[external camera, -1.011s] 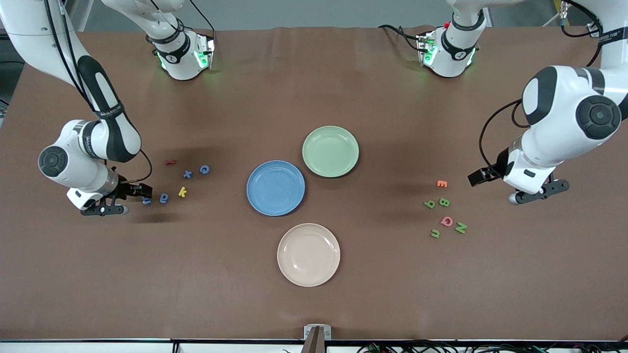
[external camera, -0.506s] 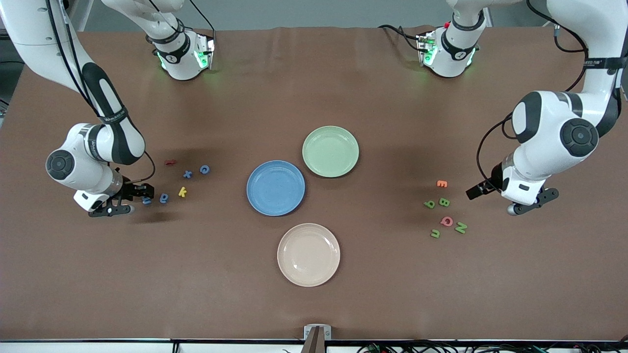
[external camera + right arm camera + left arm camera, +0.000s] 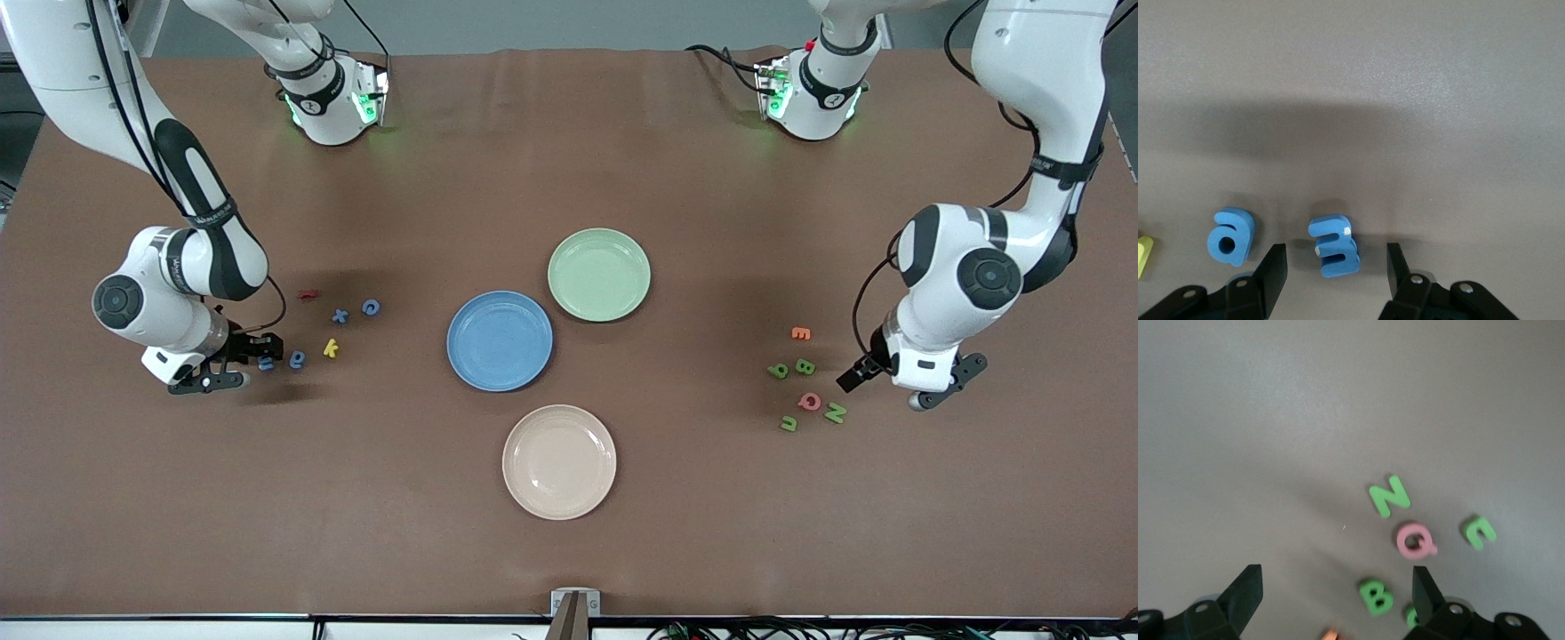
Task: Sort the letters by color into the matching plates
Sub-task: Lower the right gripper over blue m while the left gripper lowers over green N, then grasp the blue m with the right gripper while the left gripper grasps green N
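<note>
Since a second ago our right end effector (image 3: 1331,270) has narrowed astride a blue letter (image 3: 1333,245) on the desk (image 3: 569,551), not yet clamped, while our left end effector (image 3: 1335,593), fingers apart, has descended toward the green letters (image 3: 1389,496); all three plates (image 3: 500,341) remain empty.

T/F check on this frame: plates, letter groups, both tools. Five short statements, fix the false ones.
1. All three plates are empty. True: blue plate, green plate, cream plate.
2. The right tool straddles a blue letter. True.
3. The left tool grips the pink Q. False: it is open, holding nothing.
4. The green letters lie at the right arm's end. False: the left arm's end, like the green N.
5. The cream plate is farthest from the front camera. False: nearest.
</note>
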You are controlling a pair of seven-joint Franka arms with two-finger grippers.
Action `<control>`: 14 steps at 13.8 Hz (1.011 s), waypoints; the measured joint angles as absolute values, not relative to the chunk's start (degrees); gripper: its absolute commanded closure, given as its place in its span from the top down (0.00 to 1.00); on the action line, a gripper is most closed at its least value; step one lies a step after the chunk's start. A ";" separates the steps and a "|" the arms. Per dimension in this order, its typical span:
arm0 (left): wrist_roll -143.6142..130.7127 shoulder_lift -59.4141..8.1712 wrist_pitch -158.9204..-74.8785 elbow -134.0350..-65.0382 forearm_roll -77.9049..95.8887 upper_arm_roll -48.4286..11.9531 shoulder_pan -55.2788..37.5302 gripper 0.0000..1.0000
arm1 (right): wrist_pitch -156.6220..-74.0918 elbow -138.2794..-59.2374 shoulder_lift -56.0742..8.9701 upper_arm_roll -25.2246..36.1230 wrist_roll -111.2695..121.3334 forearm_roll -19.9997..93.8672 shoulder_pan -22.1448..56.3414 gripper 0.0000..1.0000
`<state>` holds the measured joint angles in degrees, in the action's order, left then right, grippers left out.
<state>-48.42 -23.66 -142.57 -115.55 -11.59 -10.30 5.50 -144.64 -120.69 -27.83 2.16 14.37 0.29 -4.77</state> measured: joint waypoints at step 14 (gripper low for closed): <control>-58.31 -34.38 -148.85 -108.61 -12.28 -9.83 6.54 0.75 | -144.92 -120.69 -28.55 2.10 19.59 0.19 -4.40 0.58</control>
<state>-58.31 -34.38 -148.85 -108.61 -12.28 -9.83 6.54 -144.92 -120.69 -28.55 2.10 19.59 0.19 -4.40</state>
